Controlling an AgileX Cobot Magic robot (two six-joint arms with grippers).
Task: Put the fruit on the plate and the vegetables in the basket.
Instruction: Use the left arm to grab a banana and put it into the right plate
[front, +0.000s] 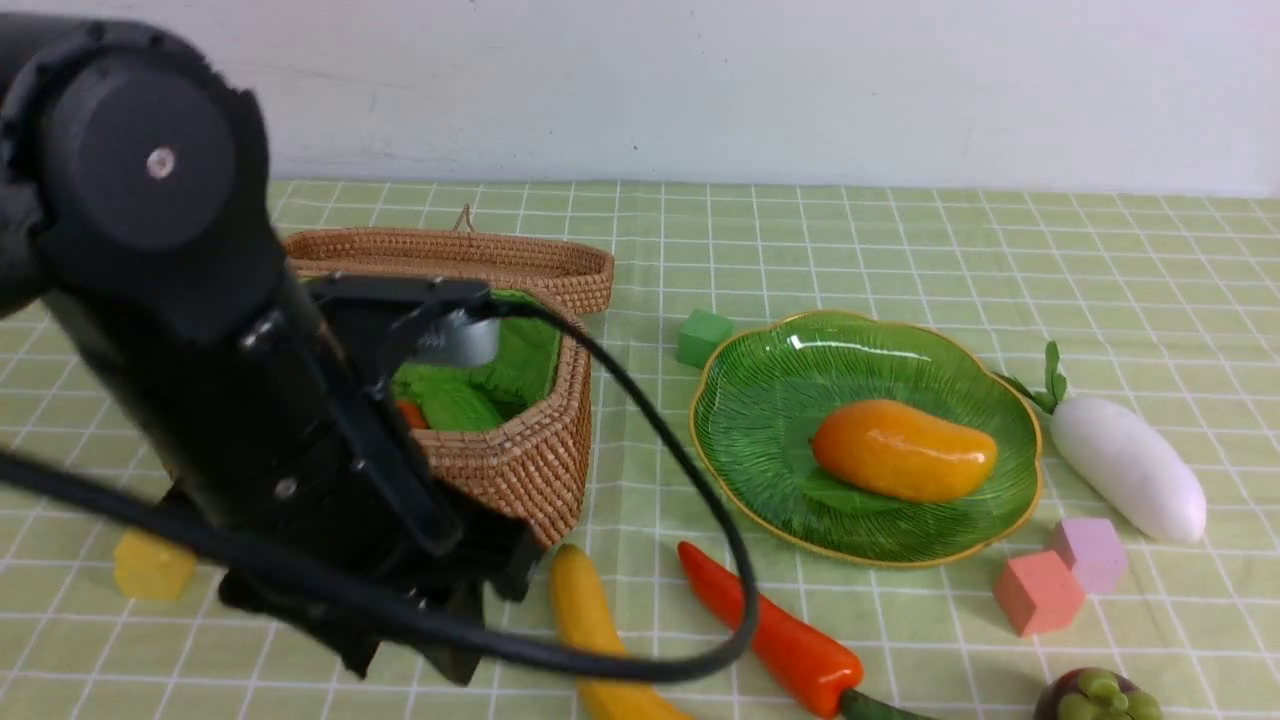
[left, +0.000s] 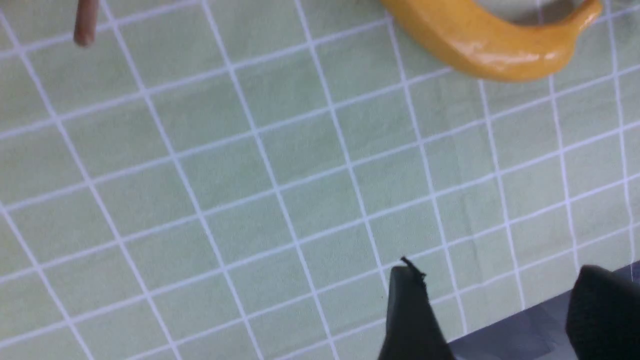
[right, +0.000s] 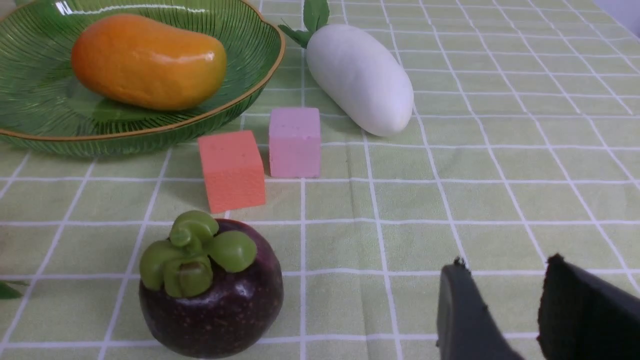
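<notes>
Since the left arm and its black cable hogged the near left of the front view, a fair chunk of the basket was blocked. All I could make out inside was the green lining and a sliver of an orange-red piece; couldn't tell which one. The woven lid lay open behind it.

Foam cubes were scattered about: a green cube just behind the plate, a coral cube and a lilac cube side by side off the plate's near right rim, and a yellow cube right beside the arm.

Task stuff: the glossy orange mango sat in the ribbed green, gold-rimmed plate. The white radish lay on the surface just right of the plate, leaves pointing away. The banana and the red-orange chili lay side by side in front of basket and plate, both cut off by the bottom edge. The dark purple mangosteen with its green cap sat at the near right, barely in frame.

As for the left end effector, it hung over bare surface with its jaws spread wide and nothing between them. The right end effector was parted too, a bit narrower, empty, near the mangosteen but not touching. A brownish stub poked in at the left wrist view's edge; no idea what it was.
</notes>
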